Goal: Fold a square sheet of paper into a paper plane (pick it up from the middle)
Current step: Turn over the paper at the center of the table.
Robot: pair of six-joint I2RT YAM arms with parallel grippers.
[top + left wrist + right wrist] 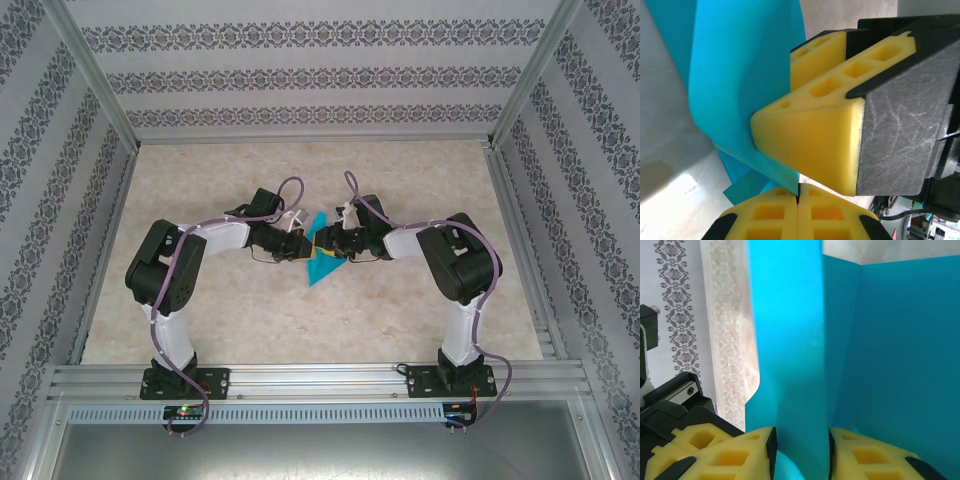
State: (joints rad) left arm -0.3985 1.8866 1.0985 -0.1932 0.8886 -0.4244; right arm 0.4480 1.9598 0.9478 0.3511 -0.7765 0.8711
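Though creased, square sheet of paper [890, 340] upright between left pincer [798, 199] and right pincer [801, 451], the left clamped on it, the right still closing.

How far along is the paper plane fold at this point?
Done: the square sheet of paper is creased into angled panels. In hand: left gripper shut on one edge, right gripper closing on a raised fold. Left: further folds; no slim dart shape yet.
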